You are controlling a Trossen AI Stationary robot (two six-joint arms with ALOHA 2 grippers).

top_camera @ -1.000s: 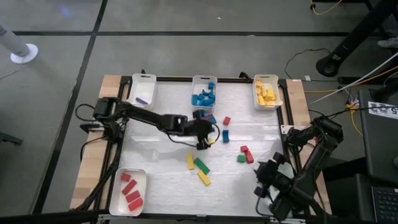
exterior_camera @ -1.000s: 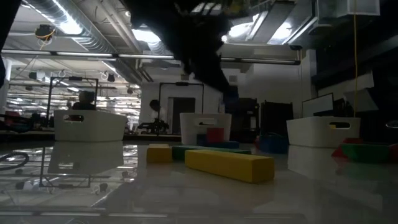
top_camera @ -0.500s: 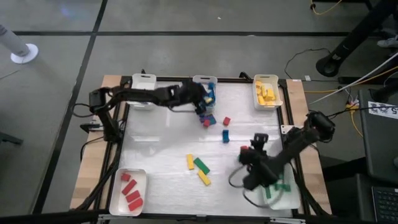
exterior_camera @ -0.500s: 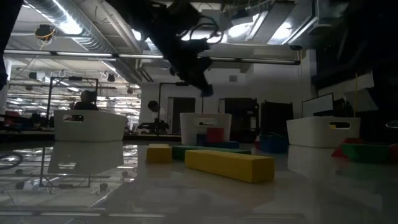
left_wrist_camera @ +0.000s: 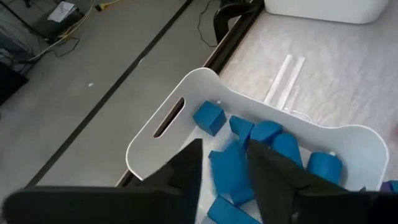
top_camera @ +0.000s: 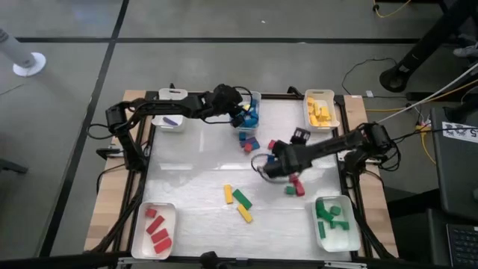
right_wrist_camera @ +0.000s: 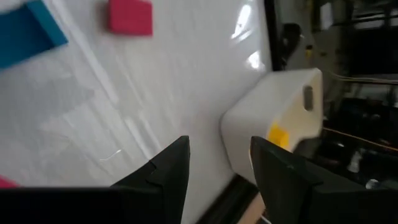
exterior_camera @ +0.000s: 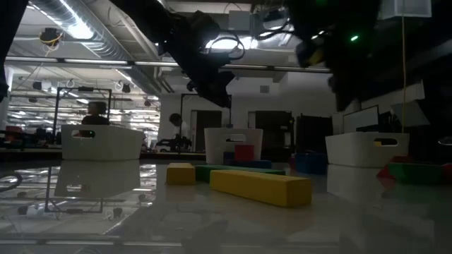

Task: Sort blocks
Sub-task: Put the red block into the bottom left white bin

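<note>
Blue blocks [left_wrist_camera: 249,149] lie in the white tray [left_wrist_camera: 149,140] beneath the left end effector [left_wrist_camera: 227,180], fingers parted, holding nothing.

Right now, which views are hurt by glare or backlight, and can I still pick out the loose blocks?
Low view: backlit by ceiling lights, both arms only dark shapes, table glossy with reflections; the yellow bar still reads clearly. High view: evenly lit, blocks distinct. Right wrist view: bright streaks on the tabletop, red block still visible.
</note>
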